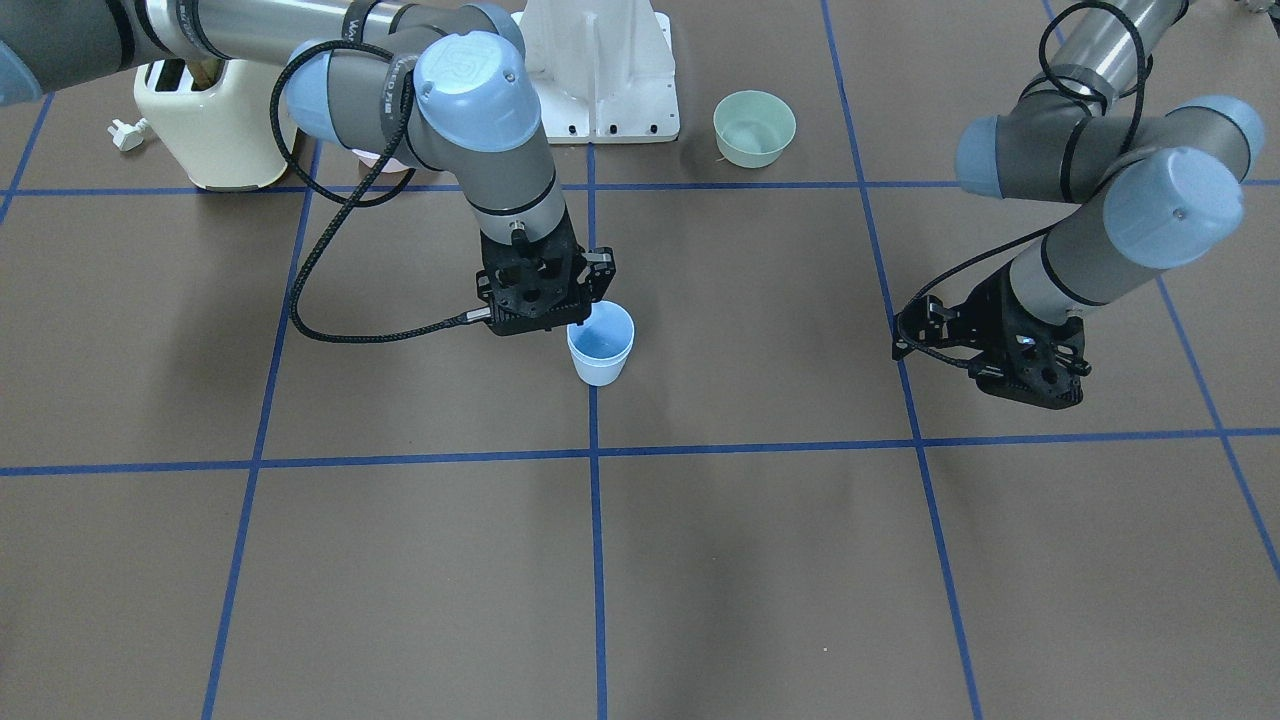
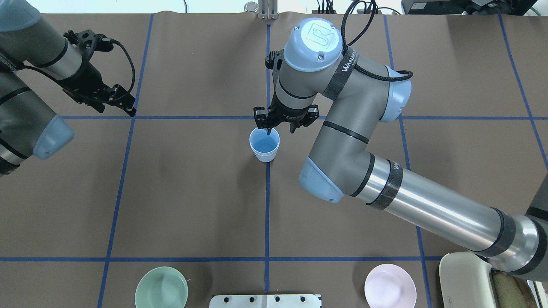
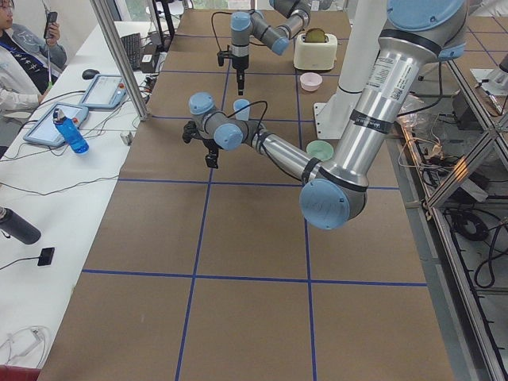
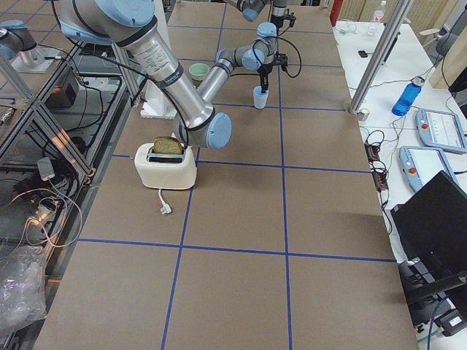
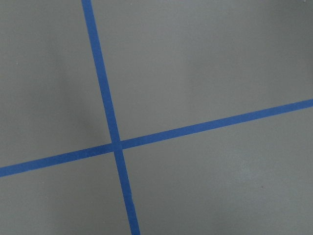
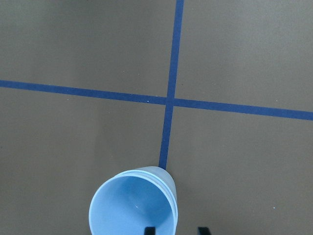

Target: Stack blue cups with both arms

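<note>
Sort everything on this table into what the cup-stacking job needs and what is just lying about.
For the job:
blue cups, nested one inside the other
right tool, open at their rim
left tool, off to one side

Lying about:
pale-green bowl
pink bowl
cream toaster holding toast
white pedestal base

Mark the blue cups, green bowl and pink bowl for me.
blue cups (image 2: 264, 144): overhead view, on the blue inside of the nested pair.
green bowl (image 2: 161, 291): overhead view, on its bare inside bottom.
pink bowl (image 2: 389, 285): overhead view, on its bare inside bottom.
</note>
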Controlling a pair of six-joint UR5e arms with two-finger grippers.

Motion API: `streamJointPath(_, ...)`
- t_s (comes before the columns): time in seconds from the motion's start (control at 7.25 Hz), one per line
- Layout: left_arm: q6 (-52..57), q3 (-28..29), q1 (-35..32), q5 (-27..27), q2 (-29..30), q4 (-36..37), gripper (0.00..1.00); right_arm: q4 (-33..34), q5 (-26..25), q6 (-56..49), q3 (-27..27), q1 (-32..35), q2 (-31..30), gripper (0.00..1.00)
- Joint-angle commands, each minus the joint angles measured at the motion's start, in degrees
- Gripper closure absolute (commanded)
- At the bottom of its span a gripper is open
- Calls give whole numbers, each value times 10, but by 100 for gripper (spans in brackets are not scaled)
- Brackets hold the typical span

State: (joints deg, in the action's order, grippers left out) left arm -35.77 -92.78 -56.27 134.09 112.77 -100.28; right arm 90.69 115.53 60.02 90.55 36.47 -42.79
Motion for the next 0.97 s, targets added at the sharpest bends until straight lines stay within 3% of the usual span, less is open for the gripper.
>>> streamJointPath(0.0,0,0,-6,0,1,1,4,-1,6,1,5,14,0,0)
streamJointPath(0.28,30,3,-26,0,0,4,3,1,56,-9,46,69,-47,0)
streamJointPath(0.83,265,2,-123,18,-16,127,3,-1,61,-62,81,193,-151,0)
